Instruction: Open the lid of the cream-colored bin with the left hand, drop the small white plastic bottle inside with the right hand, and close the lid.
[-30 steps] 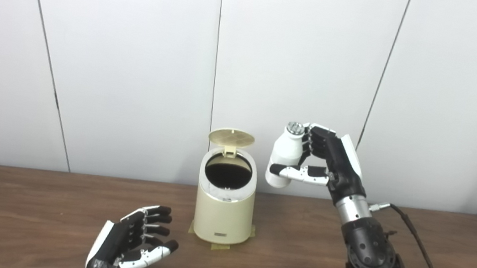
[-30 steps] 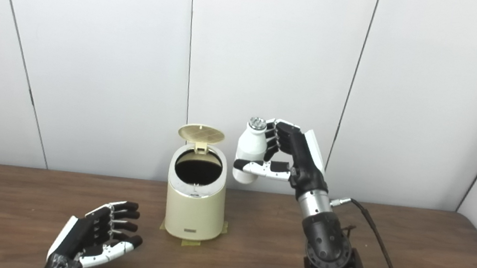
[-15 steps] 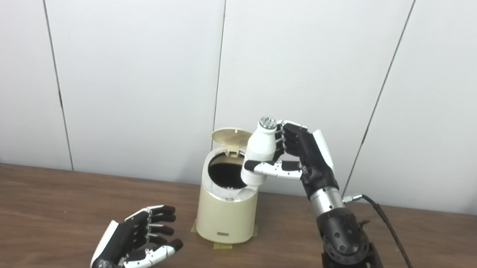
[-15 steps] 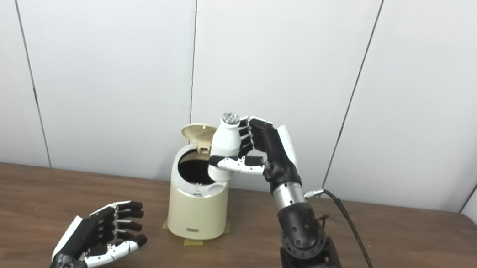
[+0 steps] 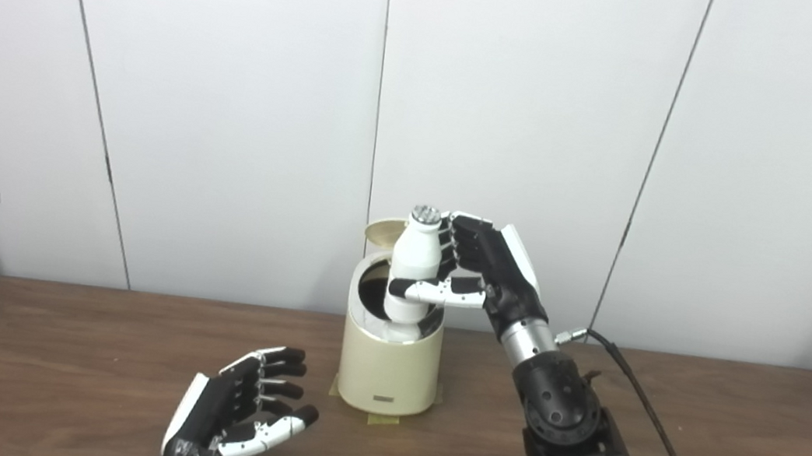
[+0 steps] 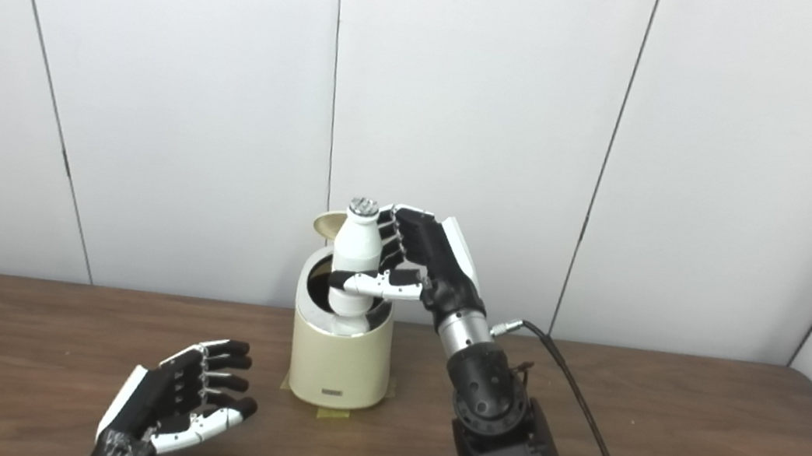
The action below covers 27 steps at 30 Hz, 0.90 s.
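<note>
My left robot hand hovers low over the table, fingers spread and holding nothing, just left of the bin. The one cream-colored bin stands mid-table on a patch of tape, its lid tipped up at the back and the dark mouth open. Directly over that mouth I hold the one small white plastic bottle upright, silver cap on top, its base level with or just inside the rim. My right robot hand wraps its body, thumb across the front and fingers behind. The bottle looks light, rigid and smooth, so I judge it could slip; mid-body is the sensible hold. I count two robot hands, one bin, one bottle.
</note>
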Tool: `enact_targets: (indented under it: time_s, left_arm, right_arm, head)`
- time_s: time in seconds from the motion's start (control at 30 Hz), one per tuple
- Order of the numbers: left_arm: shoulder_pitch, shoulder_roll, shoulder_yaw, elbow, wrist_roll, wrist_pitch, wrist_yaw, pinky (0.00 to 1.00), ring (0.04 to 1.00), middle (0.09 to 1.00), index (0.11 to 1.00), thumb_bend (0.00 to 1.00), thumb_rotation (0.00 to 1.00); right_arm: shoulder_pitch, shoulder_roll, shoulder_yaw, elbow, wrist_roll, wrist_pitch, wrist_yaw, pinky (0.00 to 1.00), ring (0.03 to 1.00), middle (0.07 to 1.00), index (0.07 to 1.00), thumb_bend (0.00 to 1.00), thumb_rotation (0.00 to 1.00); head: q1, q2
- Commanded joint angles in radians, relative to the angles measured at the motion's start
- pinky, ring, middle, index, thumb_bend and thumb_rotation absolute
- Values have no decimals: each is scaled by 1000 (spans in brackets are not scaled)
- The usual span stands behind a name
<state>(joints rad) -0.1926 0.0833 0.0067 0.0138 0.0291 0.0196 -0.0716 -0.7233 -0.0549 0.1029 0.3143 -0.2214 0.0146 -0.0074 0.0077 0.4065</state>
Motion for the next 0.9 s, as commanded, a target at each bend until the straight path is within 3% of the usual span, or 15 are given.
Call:
enact_targets:
  time_s: [0.0,0.4,0.6,0.7,0.87]
  left_arm:
    - [-46,-2,0,-45,3,-11,12,587,661,734,752,672,71]
    - [-43,-3,-2,-53,5,-4,9,577,657,732,749,681,72]
    - [-43,-4,-6,-52,5,-7,7,579,662,733,748,686,75]
    - [-41,-4,-9,-62,11,1,9,574,658,732,746,685,80]
    - [-40,-4,-11,-69,12,5,10,571,649,728,745,681,70]
  right_arm:
    - [-75,4,0,0,0,-62,-14,324,390,486,526,515,0]
    - [-139,10,-5,131,-9,-105,-43,321,388,486,532,513,0]
    - [-166,5,-7,180,-13,-131,-69,379,388,479,535,506,0]
    - [-173,5,-11,191,-8,-148,-75,307,404,495,542,493,0]
    - [-173,4,-11,196,-12,-176,-92,293,409,497,547,491,0]
  head:
    - [3,5]
    - [5,16]
    - [6,17]
    - [10,21]
    - [11,27]
